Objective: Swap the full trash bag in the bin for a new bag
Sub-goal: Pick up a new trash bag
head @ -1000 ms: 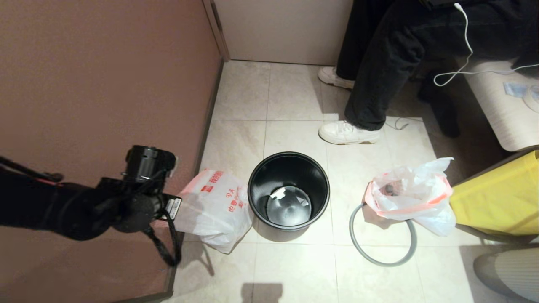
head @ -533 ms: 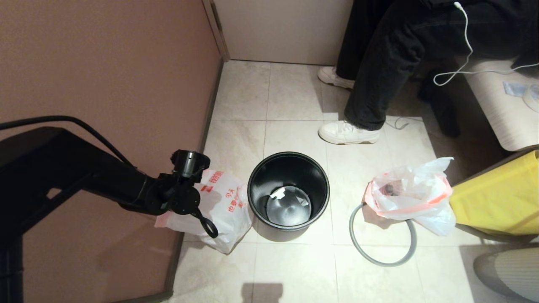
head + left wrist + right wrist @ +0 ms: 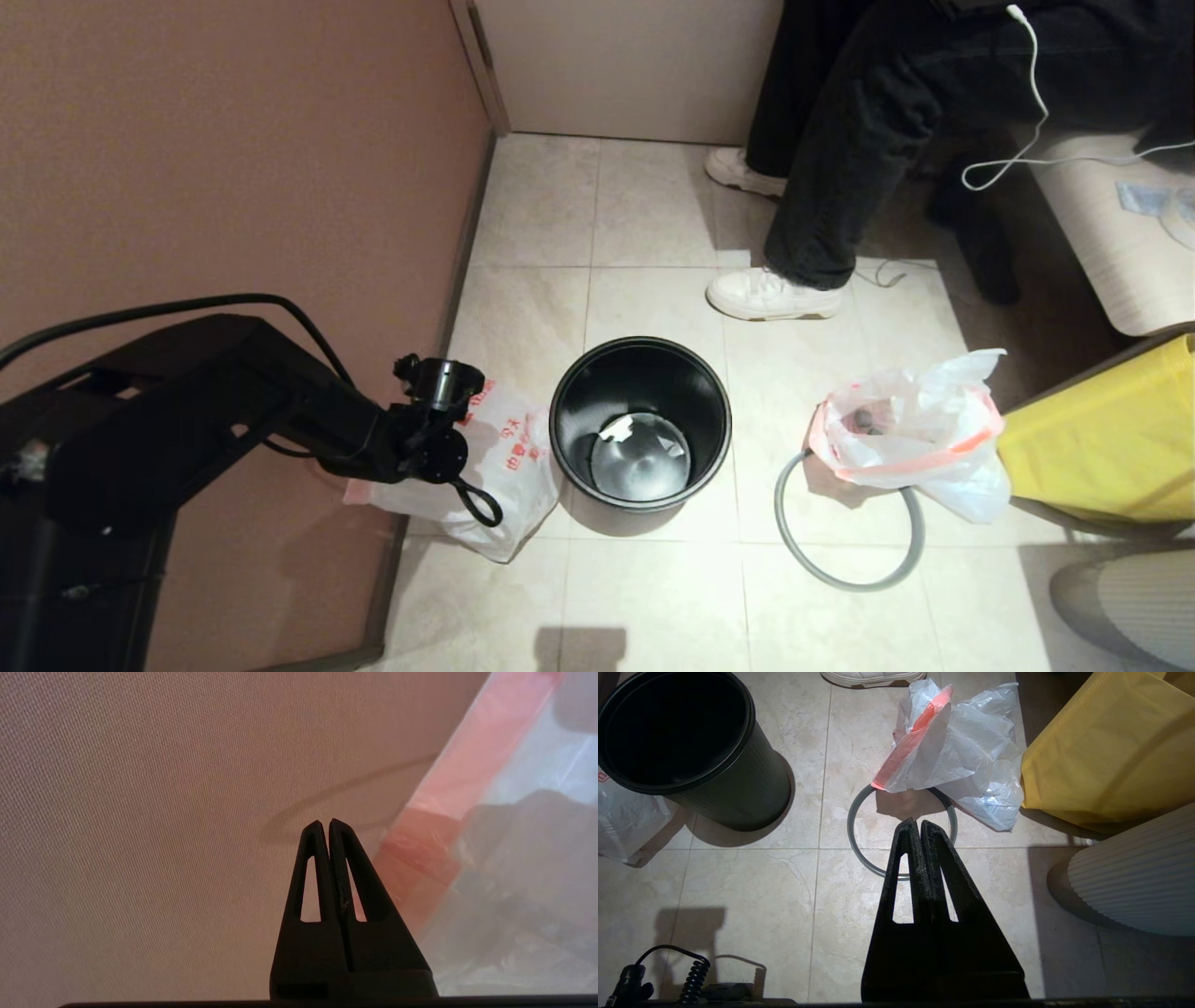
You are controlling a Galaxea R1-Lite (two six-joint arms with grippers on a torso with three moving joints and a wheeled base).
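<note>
Yellow bag (image 3: pixel 1111 448) right; seated person's white shoes (image 3: pixel 770 294).

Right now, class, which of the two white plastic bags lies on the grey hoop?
The crumpled bag right of the bin overlaps the grey hoop; the red-printed bag lies left, by the wall.

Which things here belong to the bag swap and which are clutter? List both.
Job:
- black bin, unlined
- grey hoop on the floor
- bulging red-printed bag by the wall
- crumpled pink-banded bag on the hoop
- left gripper, shut beside the bulging bag
- right gripper, shut above the hoop

Lying about:
- yellow bag
- white shoe
- white cable
</note>
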